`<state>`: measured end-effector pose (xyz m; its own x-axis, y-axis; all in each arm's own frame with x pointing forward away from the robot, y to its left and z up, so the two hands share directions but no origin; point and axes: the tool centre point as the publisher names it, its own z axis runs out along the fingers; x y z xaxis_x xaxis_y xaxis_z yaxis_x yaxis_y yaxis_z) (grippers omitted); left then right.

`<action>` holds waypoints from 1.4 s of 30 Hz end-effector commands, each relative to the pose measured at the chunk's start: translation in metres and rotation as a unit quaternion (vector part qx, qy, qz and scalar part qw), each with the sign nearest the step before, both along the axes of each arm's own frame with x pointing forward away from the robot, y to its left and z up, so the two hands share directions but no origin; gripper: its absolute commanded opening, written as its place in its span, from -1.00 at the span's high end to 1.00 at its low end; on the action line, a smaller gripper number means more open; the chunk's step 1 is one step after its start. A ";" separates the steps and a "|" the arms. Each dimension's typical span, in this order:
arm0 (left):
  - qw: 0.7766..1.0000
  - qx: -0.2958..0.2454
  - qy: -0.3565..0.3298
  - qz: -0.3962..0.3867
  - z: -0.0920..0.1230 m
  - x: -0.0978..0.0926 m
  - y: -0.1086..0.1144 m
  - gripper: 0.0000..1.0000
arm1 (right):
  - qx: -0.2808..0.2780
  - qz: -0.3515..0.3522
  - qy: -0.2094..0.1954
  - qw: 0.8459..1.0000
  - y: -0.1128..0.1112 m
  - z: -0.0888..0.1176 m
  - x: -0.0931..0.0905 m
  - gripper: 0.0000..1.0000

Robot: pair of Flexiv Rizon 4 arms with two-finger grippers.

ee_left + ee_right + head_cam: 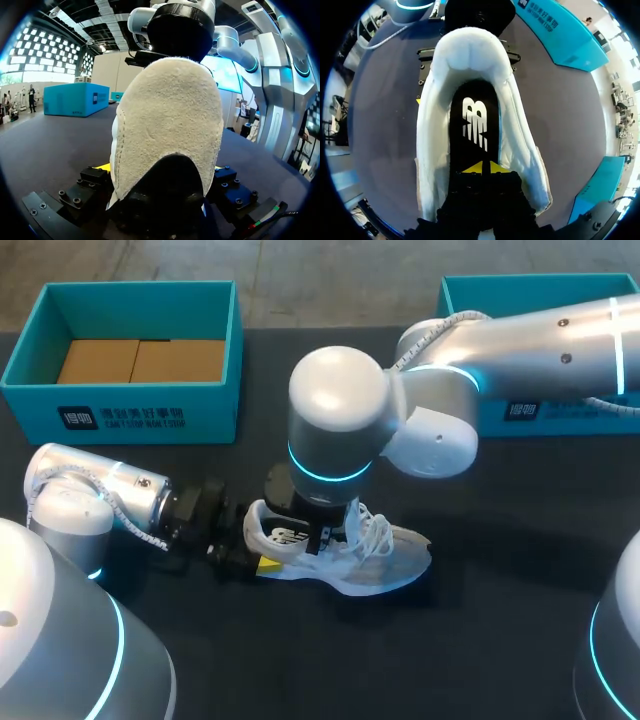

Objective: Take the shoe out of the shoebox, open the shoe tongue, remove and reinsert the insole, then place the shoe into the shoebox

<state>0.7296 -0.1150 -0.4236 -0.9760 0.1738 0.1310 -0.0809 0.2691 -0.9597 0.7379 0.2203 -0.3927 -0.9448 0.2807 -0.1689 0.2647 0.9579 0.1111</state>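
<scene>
Centre frame, the left gripper (pixel 262 550) clamps the shoe (pixel 385 560) by its heel while the right gripper (pixel 481 167), tips closed together, rests on the insole (pixel 472 125), which I reckon it must next lift clear.

A dark, matte table (pixel 500 640) spans the whole scene. Its far edge runs straight across the head view.

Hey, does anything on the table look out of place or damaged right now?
Nothing looks spilled or damaged. The shoe sits upright on the table, laces loose, its heel in the left gripper, with the right gripper down inside it on the black insole.
</scene>
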 end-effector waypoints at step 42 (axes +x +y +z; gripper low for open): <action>1.000 0.000 0.000 0.001 -0.003 0.001 0.003 1.00 | -0.001 -0.065 0.097 0.993 0.002 -0.076 -0.035 0.44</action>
<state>0.7291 -0.1148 -0.4242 -0.9759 0.1748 0.1306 -0.0802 0.2692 -0.9597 0.7216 0.2144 -0.4106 -0.9158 0.4012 0.0177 0.4016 0.9149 0.0401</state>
